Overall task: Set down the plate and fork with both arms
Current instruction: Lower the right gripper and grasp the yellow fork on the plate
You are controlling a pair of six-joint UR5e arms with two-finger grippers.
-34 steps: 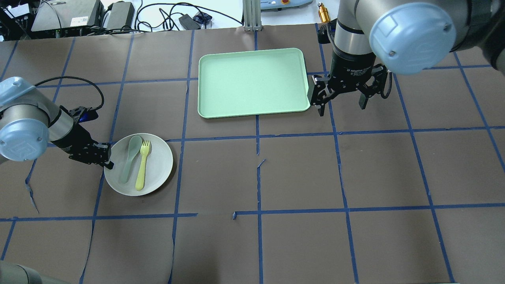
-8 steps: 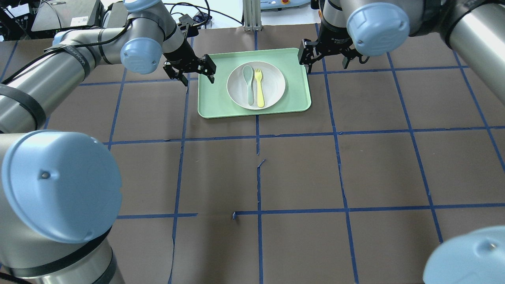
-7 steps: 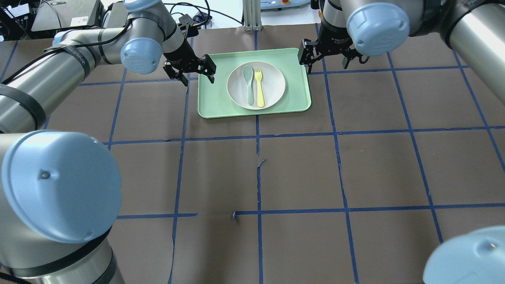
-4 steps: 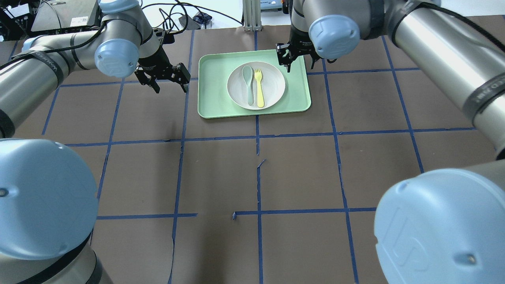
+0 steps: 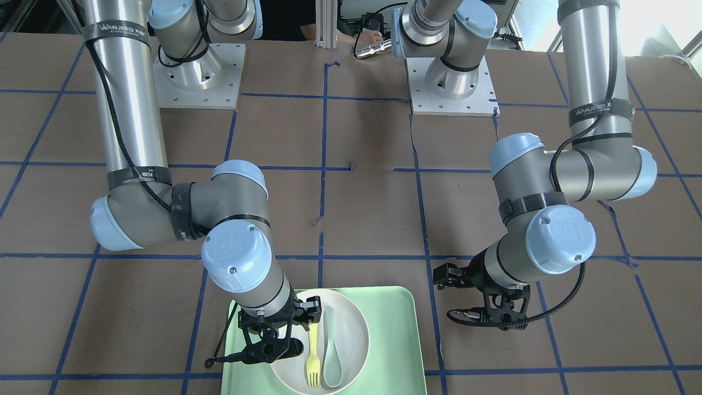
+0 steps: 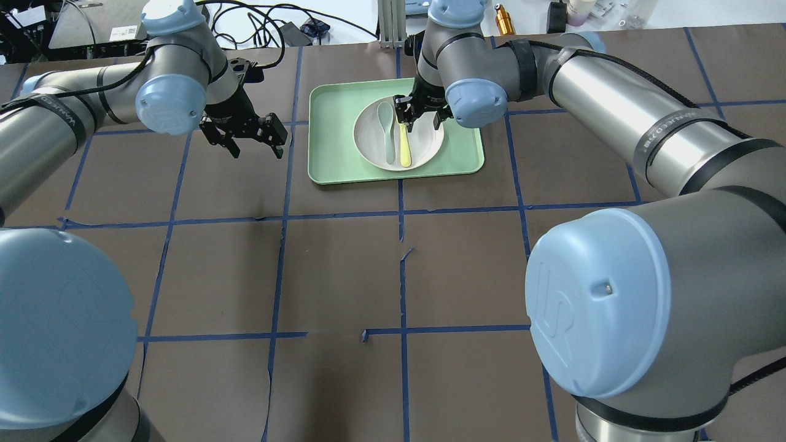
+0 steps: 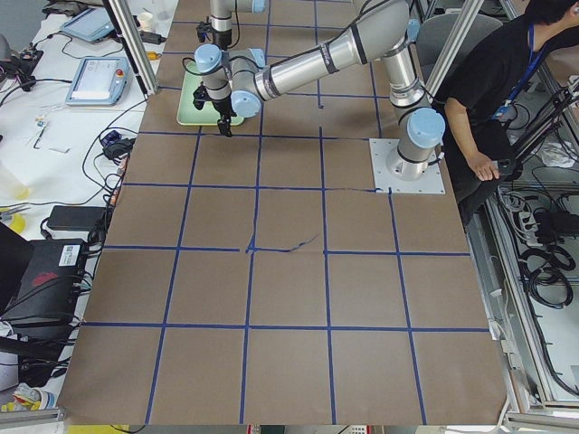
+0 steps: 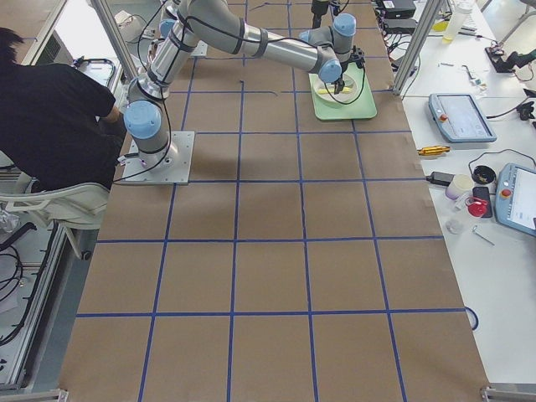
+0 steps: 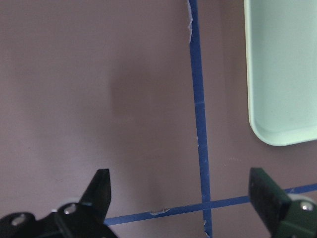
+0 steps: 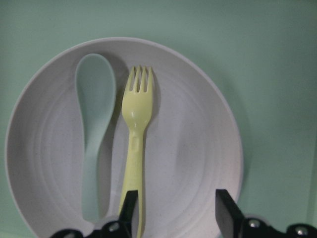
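The off-white plate [image 6: 427, 144] rests in the mint-green tray [image 6: 331, 153] at the far middle of the table. The pale-yellow fork [image 6: 404, 147] lies in it, next to a grey-green spoon [image 6: 387, 132]. My right gripper [image 6: 419, 121] is open and hovers low over the plate. In the right wrist view [image 10: 176, 208] the fork's [image 10: 136, 129] handle lies just by one finger, and the plate [image 10: 198, 148] fills much of the frame. My left gripper [image 6: 255, 147] is open and empty over bare table left of the tray; it also shows in the left wrist view [image 9: 184, 198].
The tray's near-left corner [image 9: 282, 74] lies just right of the left gripper. Blue tape lines grid the brown table. Cables, boxes and a gold cylinder [image 6: 503, 19] sit beyond the far edge. An operator [image 7: 507, 81] sits behind the robot's bases.
The plate with fork and spoon went from the table's left into the tray. Since then the left gripper has drawn back left, and the right gripper has come over the plate.
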